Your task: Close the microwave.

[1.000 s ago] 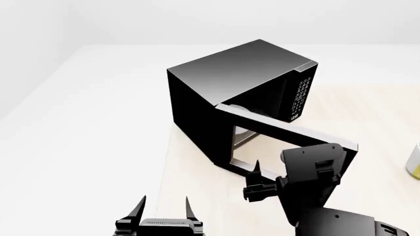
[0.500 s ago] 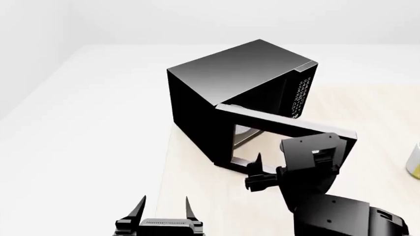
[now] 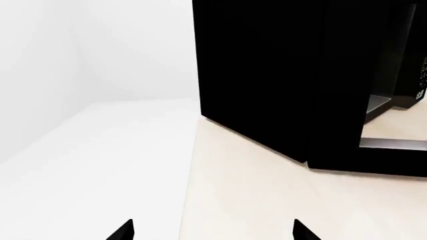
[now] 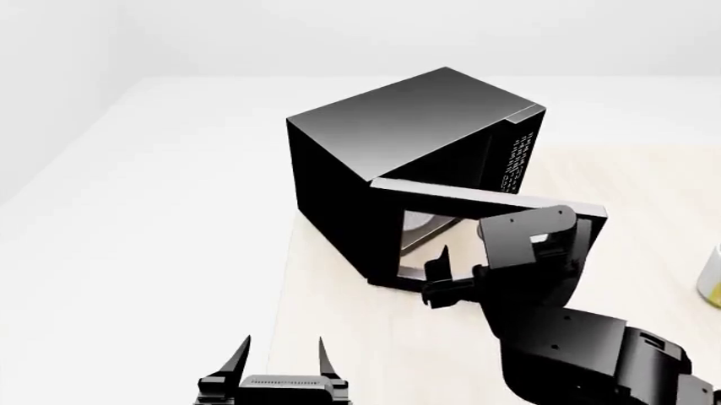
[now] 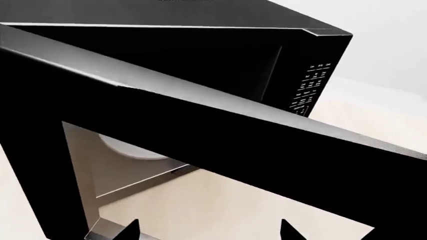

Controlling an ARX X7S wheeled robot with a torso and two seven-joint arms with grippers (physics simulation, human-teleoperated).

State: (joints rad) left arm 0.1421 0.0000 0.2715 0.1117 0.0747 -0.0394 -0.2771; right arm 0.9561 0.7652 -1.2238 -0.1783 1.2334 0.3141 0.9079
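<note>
The black microwave stands on the light wood table with its glass-windowed door partly open. The free edge of the door points to the right. The white-marked keypad and a white plate inside show past the door. My right gripper is open and empty, close in front of the door's outer face, low down. In the right wrist view the door frame fills the picture above the right gripper. My left gripper is open and empty, low at the table's left edge, apart from the microwave.
A yellow-green object shows at the far right edge of the table. A white floor lies left of the table, and a white wall stands behind. The right arm's black body covers the near right of the table.
My right arm has moved forward against the door. The door's free edge has swung back toward the microwave's front. The left gripper has not moved.
</note>
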